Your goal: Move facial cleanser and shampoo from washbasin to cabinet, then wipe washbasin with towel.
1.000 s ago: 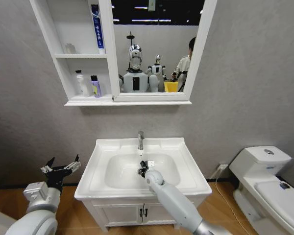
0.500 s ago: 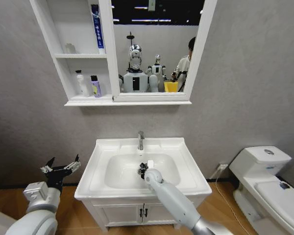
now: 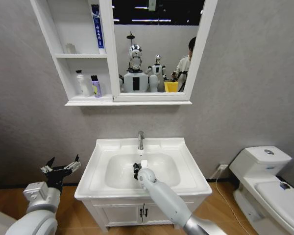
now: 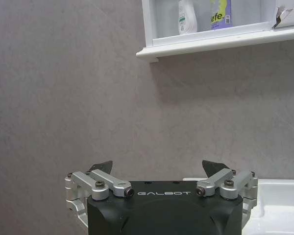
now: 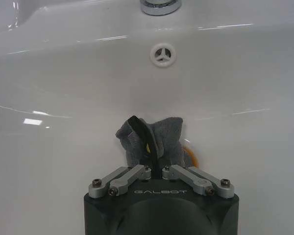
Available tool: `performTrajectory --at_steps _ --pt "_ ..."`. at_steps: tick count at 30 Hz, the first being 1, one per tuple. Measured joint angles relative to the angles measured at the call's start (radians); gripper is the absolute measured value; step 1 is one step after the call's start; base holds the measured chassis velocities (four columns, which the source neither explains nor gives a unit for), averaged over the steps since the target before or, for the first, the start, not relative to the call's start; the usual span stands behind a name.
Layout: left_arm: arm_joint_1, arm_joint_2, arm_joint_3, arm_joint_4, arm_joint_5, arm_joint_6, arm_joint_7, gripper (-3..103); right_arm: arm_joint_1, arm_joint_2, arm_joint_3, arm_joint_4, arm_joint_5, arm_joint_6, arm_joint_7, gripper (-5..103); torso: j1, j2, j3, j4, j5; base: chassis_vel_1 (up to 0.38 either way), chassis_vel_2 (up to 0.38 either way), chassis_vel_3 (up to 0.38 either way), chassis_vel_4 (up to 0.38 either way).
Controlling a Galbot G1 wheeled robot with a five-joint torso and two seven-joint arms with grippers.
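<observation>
The white washbasin [image 3: 99,166] stands below the mirror, its chrome tap [image 3: 140,139] at the back. My right gripper [image 3: 136,169] is down in the oval bowl, shut on the dark grey towel [image 5: 167,137], which presses bunched against the bowl wall [image 5: 63,78] below the overflow hole [image 5: 163,54]. The cabinet [image 3: 59,56] hangs at the upper left. A white bottle [image 3: 82,83] and a purple bottle [image 3: 95,86] stand on its lowest shelf, a blue tube [image 3: 96,27] higher up. I cannot tell which is the facial cleanser or the shampoo. My left gripper [image 3: 62,168] waits open, left of the basin.
A white toilet [image 3: 267,183] stands to the right. Under the basin is a low vanity with black handles [image 3: 143,212]. The grey wall is close behind. The left wrist view shows the cabinet's bottom ledge [image 4: 210,45] with both bottles [image 4: 186,17] above my left gripper [image 4: 159,166].
My right gripper has slid the towel leftward across the bowl. The left arm has not moved.
</observation>
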Motion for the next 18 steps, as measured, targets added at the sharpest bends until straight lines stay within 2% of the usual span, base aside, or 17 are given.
performTrajectory --at_steps 18 --pt "0.000 0.000 0.000 0.000 0.000 0.000 0.000 100 -0.055 -0.095 0.060 0.096 0.030 -0.014 0.042 5 0.000 0.000 0.000 0.0001 0.0001 0.000 0.000 0.000 0.000"
